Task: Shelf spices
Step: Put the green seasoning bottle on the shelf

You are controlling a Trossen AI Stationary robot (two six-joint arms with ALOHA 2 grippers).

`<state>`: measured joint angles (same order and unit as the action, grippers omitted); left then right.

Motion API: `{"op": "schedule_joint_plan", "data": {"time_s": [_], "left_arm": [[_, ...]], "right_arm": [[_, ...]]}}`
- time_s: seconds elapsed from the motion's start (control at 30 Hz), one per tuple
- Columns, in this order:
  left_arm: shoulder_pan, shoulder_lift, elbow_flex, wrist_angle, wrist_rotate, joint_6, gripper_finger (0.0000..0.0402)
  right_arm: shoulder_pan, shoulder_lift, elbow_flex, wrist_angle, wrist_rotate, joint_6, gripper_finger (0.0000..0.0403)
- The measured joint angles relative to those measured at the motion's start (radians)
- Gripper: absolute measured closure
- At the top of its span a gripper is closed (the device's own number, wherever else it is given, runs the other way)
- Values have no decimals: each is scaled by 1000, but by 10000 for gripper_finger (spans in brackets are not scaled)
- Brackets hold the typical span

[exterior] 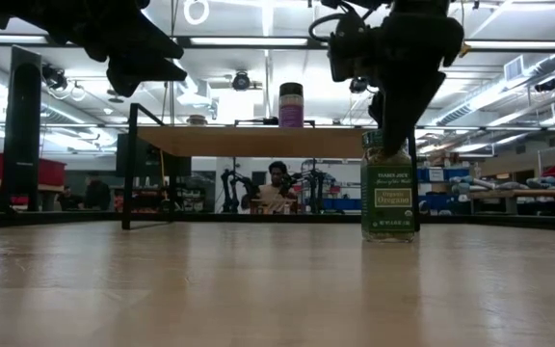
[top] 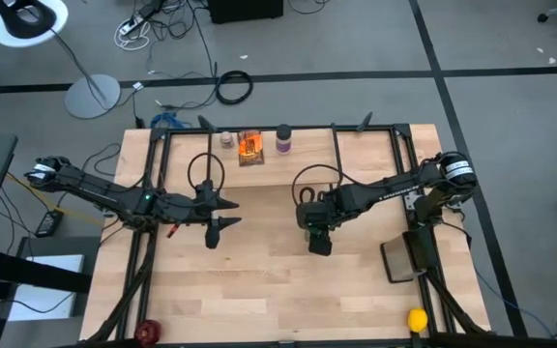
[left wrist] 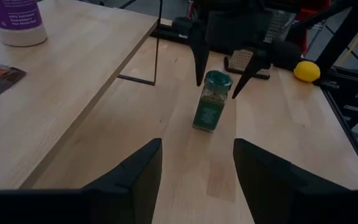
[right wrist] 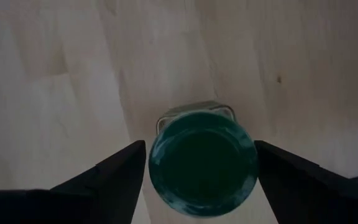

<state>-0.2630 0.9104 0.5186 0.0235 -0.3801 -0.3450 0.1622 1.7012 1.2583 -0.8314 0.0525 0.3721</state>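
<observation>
Upright green-lidded jar (left wrist: 212, 101) — green label, clear glass, dried herbs.

Right pincer (right wrist: 201, 163) pointing down, fingers spread, left pincer (left wrist: 194, 163) hovering, open

Worktop (top: 259, 290), near half: bare wood but for a metal grater near the right edge, passable; a yellow ball (top: 417, 319) and a red object (top: 148, 333) sit at its front corners.

Worktop, middle: green-lidded jar (exterior: 389, 198) stands upright, with the right claw (right wrist: 197, 165) directly above it, one finger on each side of the lid, small gaps both sides. Left claw (top: 222, 214) hangs raised, well apart, open wood between the two.

Shelf (exterior: 258, 142), far edge: purple-labelled jar (top: 283, 139), orange packet (top: 250, 147) and small jar (top: 226, 140) crowd one stretch of the board. Open space beneath it, between black legs.
</observation>
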Motion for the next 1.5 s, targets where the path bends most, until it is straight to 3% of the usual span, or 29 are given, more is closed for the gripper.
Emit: {"op": "schedule_joint_plan", "data": {"time_s": [0.2,0.37,0.67,0.83,1.07,1.23,1.5], "left_arm": [[0,0,0,0,0,0,199],[0,0,0,0,0,0,199],[0,0,0,0,0,0,199],[0,0,0,1,0,0,199],[0,0,0,1,-1,0,199],[0,0,0,2,-1,0,199],[0,0,0,10,-1,-1,199]], "right_arm": [[1,0,0,29,-6,-10,124],[-1,0,0,30,-25,-10,201],[-2,-1,27,-11,-50,-7,201],[1,-1,155,-100,-40,-31,201],[-5,-2,454,-337,135,-159,201],[-105,-4,620,-426,233,-269,201],[-373,-4,688,-434,146,-432,201]]}}
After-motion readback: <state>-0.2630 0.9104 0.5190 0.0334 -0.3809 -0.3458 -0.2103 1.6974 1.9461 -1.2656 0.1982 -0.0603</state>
